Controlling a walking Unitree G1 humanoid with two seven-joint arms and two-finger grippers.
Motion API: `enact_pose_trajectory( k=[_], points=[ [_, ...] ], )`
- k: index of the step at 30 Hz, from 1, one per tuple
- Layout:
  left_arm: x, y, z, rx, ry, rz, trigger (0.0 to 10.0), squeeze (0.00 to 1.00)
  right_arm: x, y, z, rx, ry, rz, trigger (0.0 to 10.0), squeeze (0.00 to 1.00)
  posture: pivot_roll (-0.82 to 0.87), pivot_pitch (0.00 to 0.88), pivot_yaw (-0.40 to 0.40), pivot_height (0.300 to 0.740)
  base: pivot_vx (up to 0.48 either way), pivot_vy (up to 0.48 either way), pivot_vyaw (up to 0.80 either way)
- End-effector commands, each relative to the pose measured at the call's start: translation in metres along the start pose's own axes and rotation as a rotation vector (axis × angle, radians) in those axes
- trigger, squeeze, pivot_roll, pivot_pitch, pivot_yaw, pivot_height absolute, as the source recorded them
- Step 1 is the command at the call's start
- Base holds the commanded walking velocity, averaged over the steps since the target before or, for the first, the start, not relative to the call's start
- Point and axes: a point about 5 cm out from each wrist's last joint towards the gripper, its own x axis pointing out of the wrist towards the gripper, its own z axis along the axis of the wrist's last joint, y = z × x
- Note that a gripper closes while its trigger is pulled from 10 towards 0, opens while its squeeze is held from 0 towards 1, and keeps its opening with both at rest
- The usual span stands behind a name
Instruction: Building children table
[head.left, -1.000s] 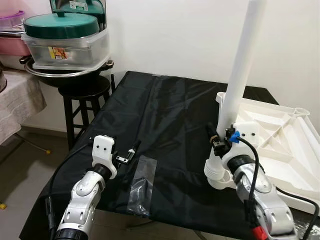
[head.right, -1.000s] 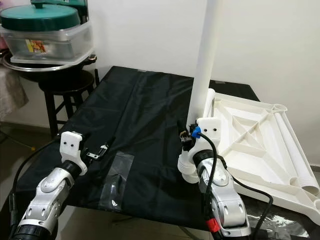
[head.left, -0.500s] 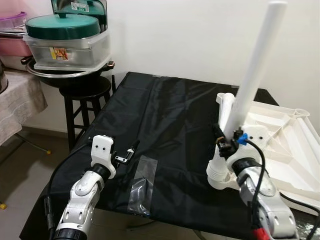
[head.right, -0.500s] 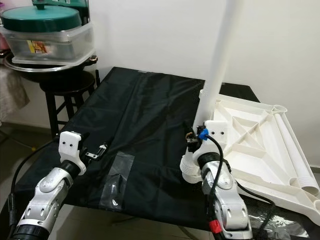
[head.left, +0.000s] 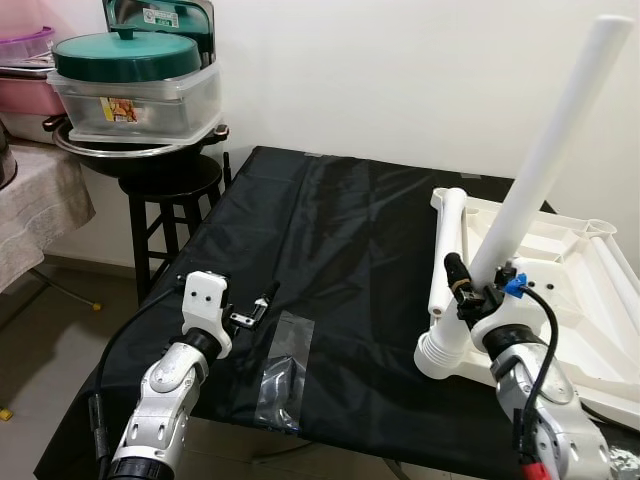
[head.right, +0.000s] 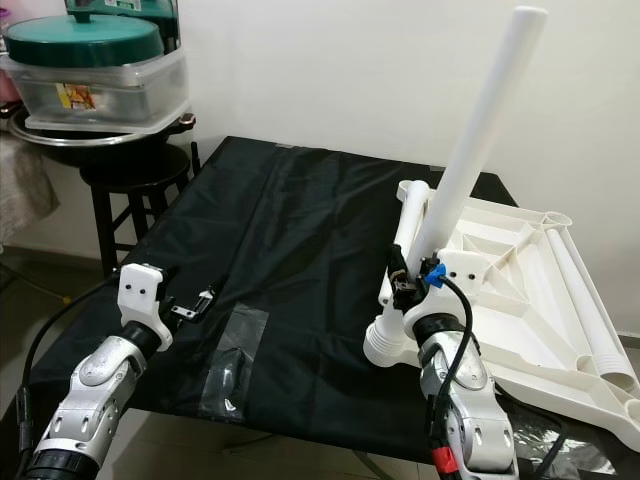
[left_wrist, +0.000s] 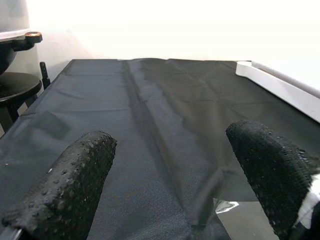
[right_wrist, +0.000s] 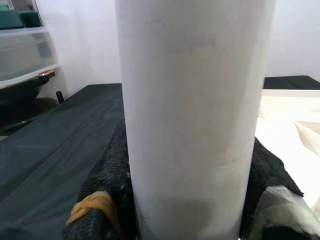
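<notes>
Right gripper (head.left: 478, 296) clamped on white table leg (head.left: 545, 165), leg tilted up and rightward, left gripper (head.left: 262, 303) spread over black cloth (head.left: 330, 230)

The 2 head views looked forward and down, sharing the black-covered table (head.left: 330, 250). Each wrist view looked closely along its own fingers.

White table leg (head.left: 545, 165) tilted, ribbed foot at corner of upturned white tabletop (head.left: 590, 290).
</notes>
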Motion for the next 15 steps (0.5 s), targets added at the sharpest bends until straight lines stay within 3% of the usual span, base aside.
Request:
enact_pose_trajectory(
  k=[1,9,15],
  points=[
    [0.001,0.001,-0.002,0.011,0.01,-0.004,10.0,0.0,-0.004,-0.01,-0.031,0.022,0.136,-0.04,10.0,0.0,0.02,0.0,-0.067,0.74,0.0,0.0,0.0],
    [0.001,0.002,-0.001,0.013,0.01,-0.001,10.0,0.0,0.004,-0.017,-0.032,0.006,0.118,-0.028,10.0,0.0,0.03,0.0,-0.072,0.74,0.0,0.0,0.0],
    [0.001,0.001,-0.001,0.012,0.008,-0.001,10.0,0.0,0.014,-0.007,-0.017,-0.014,0.05,0.127,10.0,0.0,0.03,0.0,-0.072,0.74,0.0,0.0,0.0]
  ],
)
